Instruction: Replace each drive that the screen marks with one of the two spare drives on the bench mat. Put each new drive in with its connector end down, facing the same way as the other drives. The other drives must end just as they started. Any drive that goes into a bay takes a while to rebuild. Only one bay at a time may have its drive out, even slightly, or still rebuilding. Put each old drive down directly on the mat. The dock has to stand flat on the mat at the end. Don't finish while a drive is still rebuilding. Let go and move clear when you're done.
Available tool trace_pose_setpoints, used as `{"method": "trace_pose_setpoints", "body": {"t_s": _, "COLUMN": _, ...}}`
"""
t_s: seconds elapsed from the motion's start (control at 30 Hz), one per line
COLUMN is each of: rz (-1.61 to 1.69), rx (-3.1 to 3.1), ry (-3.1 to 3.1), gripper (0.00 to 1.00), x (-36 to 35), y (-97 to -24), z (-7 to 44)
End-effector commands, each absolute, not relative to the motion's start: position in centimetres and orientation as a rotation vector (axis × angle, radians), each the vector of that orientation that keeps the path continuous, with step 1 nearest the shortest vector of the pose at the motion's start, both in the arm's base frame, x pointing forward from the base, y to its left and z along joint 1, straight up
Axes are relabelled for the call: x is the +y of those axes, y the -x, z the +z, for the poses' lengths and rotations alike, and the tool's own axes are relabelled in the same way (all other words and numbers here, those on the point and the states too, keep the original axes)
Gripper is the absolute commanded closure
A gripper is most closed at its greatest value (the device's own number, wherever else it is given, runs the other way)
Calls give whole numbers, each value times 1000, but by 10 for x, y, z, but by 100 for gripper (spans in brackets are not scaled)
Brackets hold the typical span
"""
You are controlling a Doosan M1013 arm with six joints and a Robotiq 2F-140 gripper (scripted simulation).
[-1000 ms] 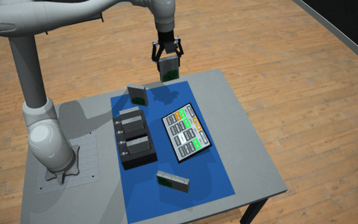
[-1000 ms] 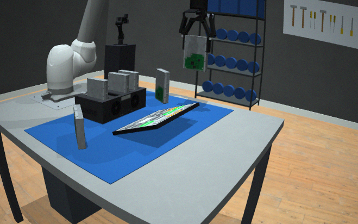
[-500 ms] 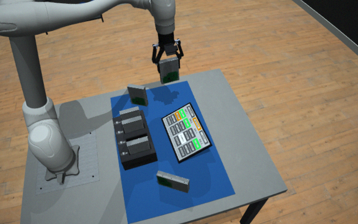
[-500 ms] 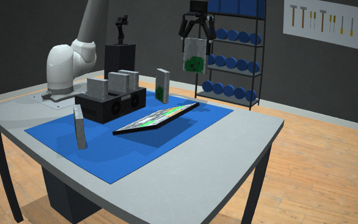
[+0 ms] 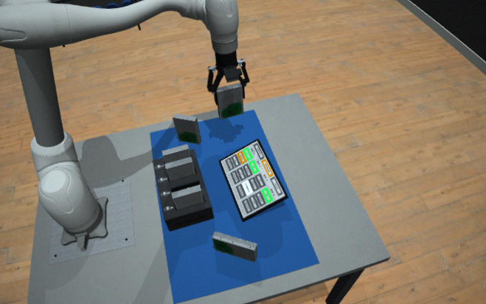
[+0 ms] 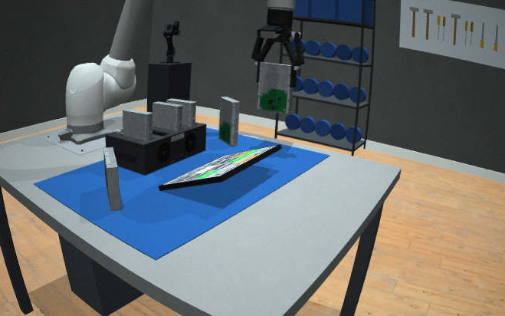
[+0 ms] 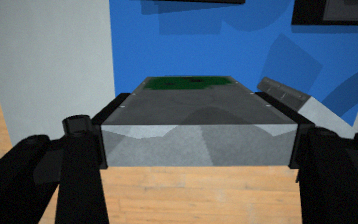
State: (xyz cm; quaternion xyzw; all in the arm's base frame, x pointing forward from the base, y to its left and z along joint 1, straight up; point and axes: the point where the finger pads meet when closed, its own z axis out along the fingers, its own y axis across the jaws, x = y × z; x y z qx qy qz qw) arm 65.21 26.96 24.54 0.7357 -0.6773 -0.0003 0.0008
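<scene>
Standing left of centre in the top view, the dock point(image 5: 189, 218) point(image 6: 128, 156) had one open bay, presumably because its drive was being swapped. Right of it, near the upper middle, the jaws point(image 5: 230, 96) point(image 6: 275, 72) stood fairly wide, shut on the side edges of a grey, green-boarded drive point(image 5: 229, 99) point(image 6: 274, 84) point(image 7: 200, 146), likely bound for the mat point(image 5: 286, 245) point(image 6: 159, 235) point(image 7: 180, 50).

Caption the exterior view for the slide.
Claw grips a drive above the bench; three drives sit in the dock.

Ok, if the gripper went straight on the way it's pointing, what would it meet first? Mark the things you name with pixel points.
Most likely the blue mat point(image 5: 195, 268) point(image 6: 159, 235) point(image 7: 130, 50), touched first by the green-marked end of the held drive point(image 5: 230, 94) point(image 6: 274, 80) point(image 7: 195, 107), though depth is hard to judge.
</scene>
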Motion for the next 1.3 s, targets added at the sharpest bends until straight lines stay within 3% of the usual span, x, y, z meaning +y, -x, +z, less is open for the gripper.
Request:
{"method": "trace_pose_setpoints", "body": {"t_s": 0.0, "rz": 0, "rx": -2128, "ry": -2311, "gripper": 90, "x": 270, "y": -652, "z": 238}}
{"method": "trace_pose_setpoints", "body": {"t_s": 1.27, "rz": 0, "rx": -2128, "ry": -2311, "gripper": 90, "x": 270, "y": -652, "z": 143}}
